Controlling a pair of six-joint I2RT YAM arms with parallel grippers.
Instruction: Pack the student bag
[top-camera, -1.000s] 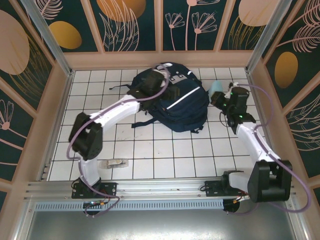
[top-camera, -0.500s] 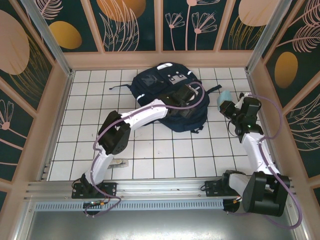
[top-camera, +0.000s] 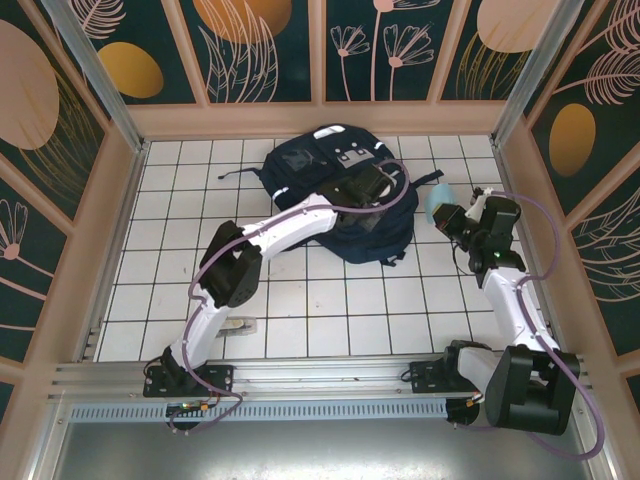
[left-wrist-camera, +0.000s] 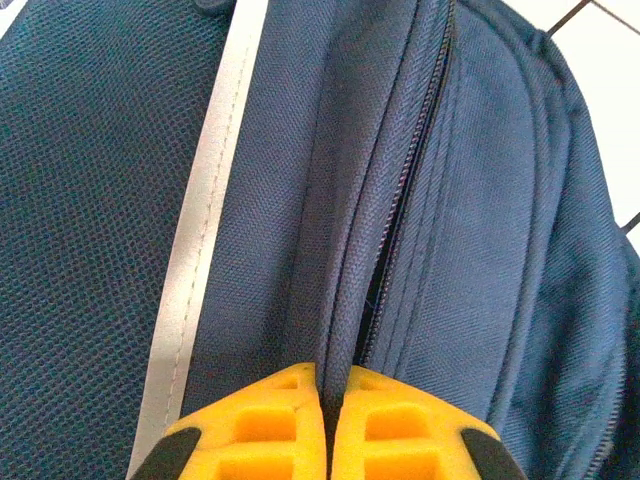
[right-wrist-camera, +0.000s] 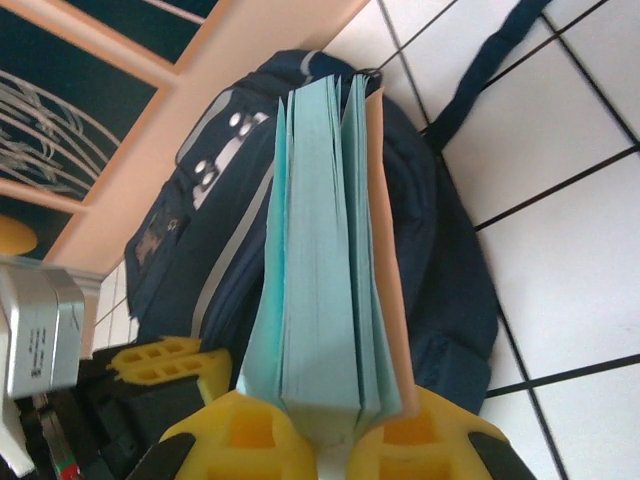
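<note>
The student bag (top-camera: 300, 165) lies flat on the white tiles at the back centre, navy with white stripes. My left gripper (top-camera: 366, 192) rests on its top, shut on a ridge of navy fabric beside the partly open zip (left-wrist-camera: 385, 270); the yellow fingertips (left-wrist-camera: 290, 420) pinch that fold. My right gripper (top-camera: 452, 216) hovers just right of the bag, shut on a pale blue notebook (right-wrist-camera: 325, 250) with a peach cover, held on edge and pointing at the bag (right-wrist-camera: 455, 300). The left gripper's yellow fingers (right-wrist-camera: 165, 362) show beside the bag in the right wrist view.
A small clear packet (top-camera: 232, 325) lies on the tiles near the left arm's base. Wooden walls (top-camera: 320, 118) close in the floor at the back and both sides. A loose bag strap (top-camera: 240, 172) trails left, and another (right-wrist-camera: 480, 70) runs right across the tiles.
My left arm swung from the bag's upper left to its middle and shut on the fabric by the zip. The right gripper with the notebook shifted slightly down and away from the bag.
</note>
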